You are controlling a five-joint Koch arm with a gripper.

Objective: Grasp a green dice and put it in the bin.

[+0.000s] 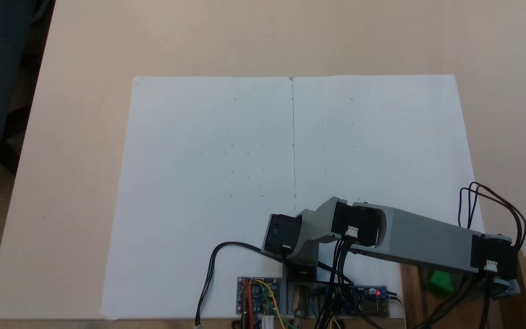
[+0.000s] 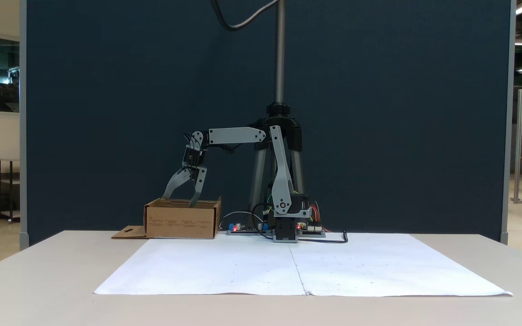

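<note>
Dice in the bin, pincer spread above it.
Your pincer (image 2: 180, 201) gapes empty; the green dice (image 1: 440, 282) in the bin (image 2: 181, 220) looks light, hard, slippery: pinch flat faces.

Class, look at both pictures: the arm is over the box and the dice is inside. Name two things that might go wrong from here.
1. The open gripper has one fingertip down below the rim of the cardboard box; swinging away without lifting might snag and drag it.
2. The green dice lies under the arm, so closing again might pick it back up.
</note>
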